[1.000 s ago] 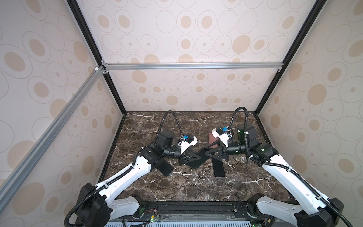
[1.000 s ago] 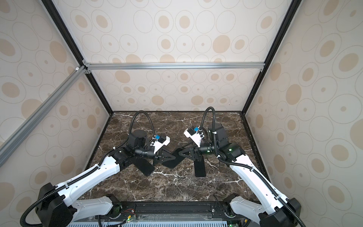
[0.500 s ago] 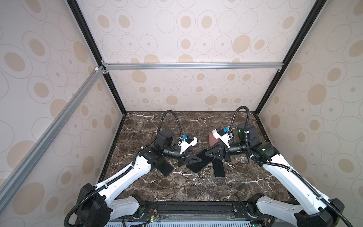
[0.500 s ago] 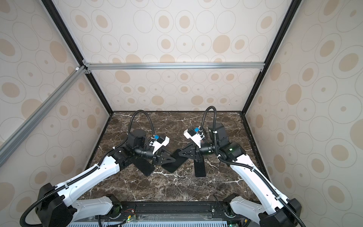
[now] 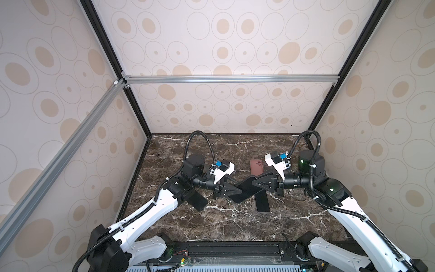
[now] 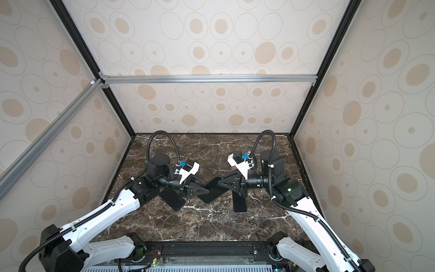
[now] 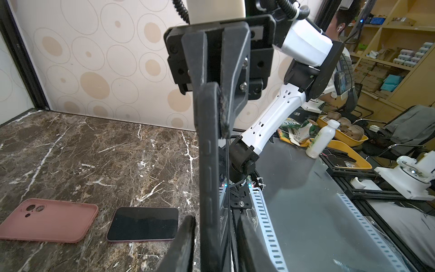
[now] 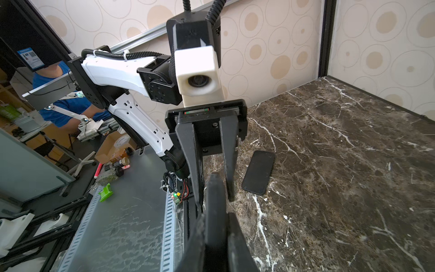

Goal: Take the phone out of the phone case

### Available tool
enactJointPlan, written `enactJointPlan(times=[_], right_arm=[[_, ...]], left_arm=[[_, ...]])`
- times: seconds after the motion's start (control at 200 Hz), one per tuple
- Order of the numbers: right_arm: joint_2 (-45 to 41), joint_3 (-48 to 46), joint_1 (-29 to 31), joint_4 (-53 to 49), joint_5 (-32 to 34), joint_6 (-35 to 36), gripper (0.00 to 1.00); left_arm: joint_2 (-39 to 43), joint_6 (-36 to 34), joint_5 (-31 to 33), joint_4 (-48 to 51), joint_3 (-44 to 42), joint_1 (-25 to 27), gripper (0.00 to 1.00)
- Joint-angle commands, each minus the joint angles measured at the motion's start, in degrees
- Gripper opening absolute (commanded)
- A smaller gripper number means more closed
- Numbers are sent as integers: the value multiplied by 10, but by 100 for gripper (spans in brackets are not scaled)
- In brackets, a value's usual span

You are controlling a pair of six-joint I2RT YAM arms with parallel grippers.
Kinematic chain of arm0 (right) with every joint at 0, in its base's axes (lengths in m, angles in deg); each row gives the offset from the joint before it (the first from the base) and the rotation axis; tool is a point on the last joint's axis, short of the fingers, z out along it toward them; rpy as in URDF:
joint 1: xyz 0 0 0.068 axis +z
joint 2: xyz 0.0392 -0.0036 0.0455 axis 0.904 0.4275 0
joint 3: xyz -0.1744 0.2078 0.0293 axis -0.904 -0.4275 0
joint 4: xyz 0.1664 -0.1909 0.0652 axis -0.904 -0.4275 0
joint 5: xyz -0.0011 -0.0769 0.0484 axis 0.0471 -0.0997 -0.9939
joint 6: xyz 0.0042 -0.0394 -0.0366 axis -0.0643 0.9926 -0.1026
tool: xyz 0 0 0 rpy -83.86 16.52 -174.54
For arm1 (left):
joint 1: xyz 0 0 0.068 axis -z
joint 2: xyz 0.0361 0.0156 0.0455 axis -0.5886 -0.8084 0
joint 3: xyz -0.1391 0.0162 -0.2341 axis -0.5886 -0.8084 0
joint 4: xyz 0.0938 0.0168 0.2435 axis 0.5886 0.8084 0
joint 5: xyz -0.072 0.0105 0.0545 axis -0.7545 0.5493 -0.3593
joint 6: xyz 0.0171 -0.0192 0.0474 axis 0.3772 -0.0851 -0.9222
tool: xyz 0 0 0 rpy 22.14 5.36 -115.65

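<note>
Right gripper [image 5: 255, 183] is clamped on one end of the black phone case [image 5: 247, 188], fingers squeezed against both faces. The left wrist view has it square on, one pad [image 7: 224, 113] pressed right up against the case. Opposite it, the left gripper [image 5: 237, 191] has its jaws apart, straddling the other end of the case. There's a sliver of daylight on either side in both wrist views, so no squeeze there. The case hangs in the air between the two grippers, over the middle of the surface [image 5: 211, 226]. It runs diagonally in both top views, the right gripper's end nearer the back wall. From the wrists it shows edge-on and from above it's a plain black slab, so whether a phone sits inside it I can't tell. Out from there, just on the near side of the right gripper, a dark-screened phone [image 5: 262, 203] lies flat, face up. On the far side, partly tucked behind that gripper, a pink case [image 5: 256, 166] lies flat with its camera cutouts showing. Over by the left arm, a second phone [image 5: 197, 200] lies flat on the surface, half hidden under the arm.
</note>
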Motion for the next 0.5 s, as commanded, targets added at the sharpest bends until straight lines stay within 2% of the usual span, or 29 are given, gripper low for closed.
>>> enactJointPlan(times=[0.0, 0.15, 0.33, 0.495], right_arm=[[-27, 18, -1, 27, 12, -14, 0], [-56, 12, -1, 47, 31, -27, 0], [-66, 11, -2, 47, 40, -32, 0], [-70, 3, -1, 41, 48, -24, 0]], left_arm=[[15, -13, -12, -7, -1, 3, 29], [19, -11, -15, -10, -2, 2, 28], [19, -8, -18, -16, -3, 2, 21], [22, -7, -18, -17, -2, 3, 0]])
